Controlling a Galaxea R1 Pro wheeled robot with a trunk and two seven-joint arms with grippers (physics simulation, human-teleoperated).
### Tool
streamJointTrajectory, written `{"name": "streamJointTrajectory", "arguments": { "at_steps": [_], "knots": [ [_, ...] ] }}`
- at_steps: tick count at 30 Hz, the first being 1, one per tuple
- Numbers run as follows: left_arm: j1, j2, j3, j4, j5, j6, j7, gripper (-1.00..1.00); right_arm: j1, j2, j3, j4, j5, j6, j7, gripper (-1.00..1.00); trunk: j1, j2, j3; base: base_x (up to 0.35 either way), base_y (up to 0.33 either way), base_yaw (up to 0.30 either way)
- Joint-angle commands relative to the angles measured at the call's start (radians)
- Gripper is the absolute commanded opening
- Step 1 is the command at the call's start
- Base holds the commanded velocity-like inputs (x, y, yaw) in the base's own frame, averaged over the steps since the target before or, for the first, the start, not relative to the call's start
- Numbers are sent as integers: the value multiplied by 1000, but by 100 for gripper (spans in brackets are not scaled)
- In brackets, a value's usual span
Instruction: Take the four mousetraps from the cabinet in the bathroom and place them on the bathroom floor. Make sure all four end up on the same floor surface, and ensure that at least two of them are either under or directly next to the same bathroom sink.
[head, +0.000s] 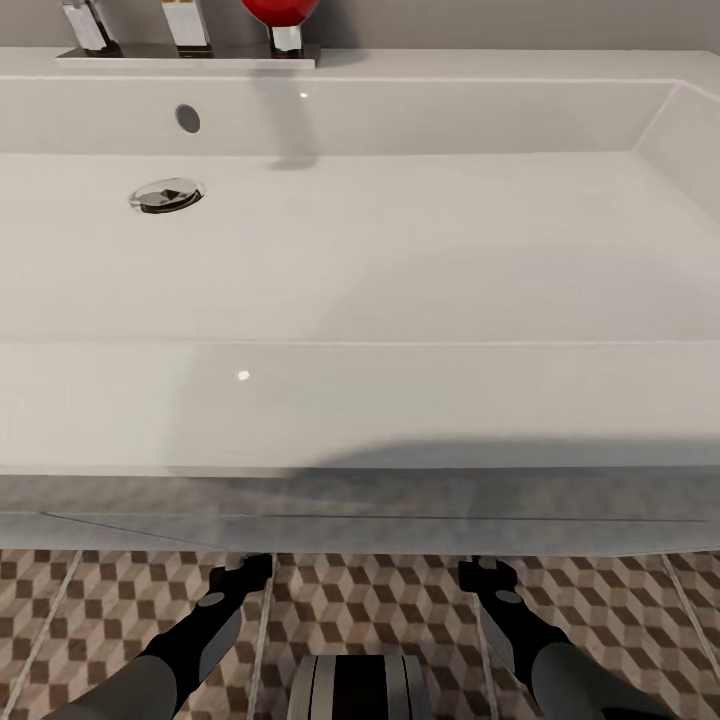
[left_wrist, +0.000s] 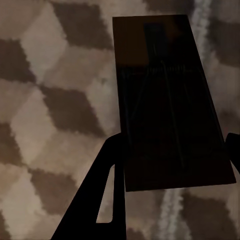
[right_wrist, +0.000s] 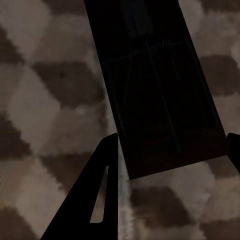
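Facing sink (head: 360, 400), lower frame | left hand (left_wrist: 172, 150) clamped on trap (left_wrist: 170, 100) | right hand (right_wrist: 172, 150) clamped on second trap (right_wrist: 155, 85) | low over floor (head: 380, 610), likely for release beside sink

Sink (head: 400, 260): white. Bathroom floor (head: 380, 610): brown, beige and white cube pattern. Mousetraps (left_wrist: 170, 105) (right_wrist: 155, 95): dark brown. Red object (head: 280, 10) on the rightmost chrome fitting.

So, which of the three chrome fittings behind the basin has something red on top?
The rightmost chrome fitting in the head view: a red rounded object sits on it; the other two show no red.
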Motion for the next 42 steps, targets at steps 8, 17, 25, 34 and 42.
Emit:
{"name": "streamJointTrajectory", "arguments": {
  "at_steps": [8,17,25,34,42],
  "knots": [
    [0,-1,-9,0,5,-3,9,-100,-1,1,-8,2,9,-4,-1,-100,0,0,-1,0,0,0],
    [0,-17,-10,14,5,-2,7,-100,-1,1,-8,2,9,-4,-1,-100,0,0,-1,0,0,0],
    [0,-25,-12,21,4,-1,7,-100,-1,1,-8,2,8,-3,25,-100,0,0,-1,0,0,0],
    [0,-26,-12,22,4,-1,7,-100,-1,-1,-8,2,8,1,49,-100,0,0,-1,0,0,0],
    [0,-26,-12,22,3,-2,6,-100,-1,-1,-9,2,8,3,51,-100,0,0,-1,0,0,0]
  ]
}}
